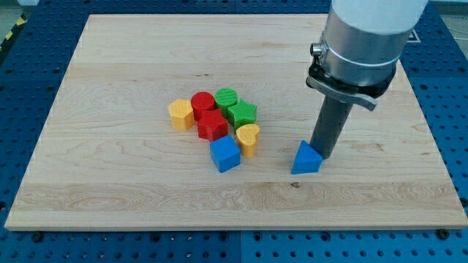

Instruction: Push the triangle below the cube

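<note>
A blue triangle (pixel 306 158) lies on the wooden board (pixel 110 197) right of the block cluster. A blue cube (pixel 225 154) sits at the cluster's lower edge, to the triangle's left. My tip (pixel 322 155) stands right against the triangle's right side, touching or nearly touching it. The triangle is level with the cube, not below it.
The cluster holds a yellow block (pixel 180 114), a red cylinder (pixel 202 101), a red star-like block (pixel 213 126), a green cylinder (pixel 227 97), a green block (pixel 242 113) and a yellow heart (pixel 248 138). The arm's grey body (pixel 362 40) hangs over the board's upper right.
</note>
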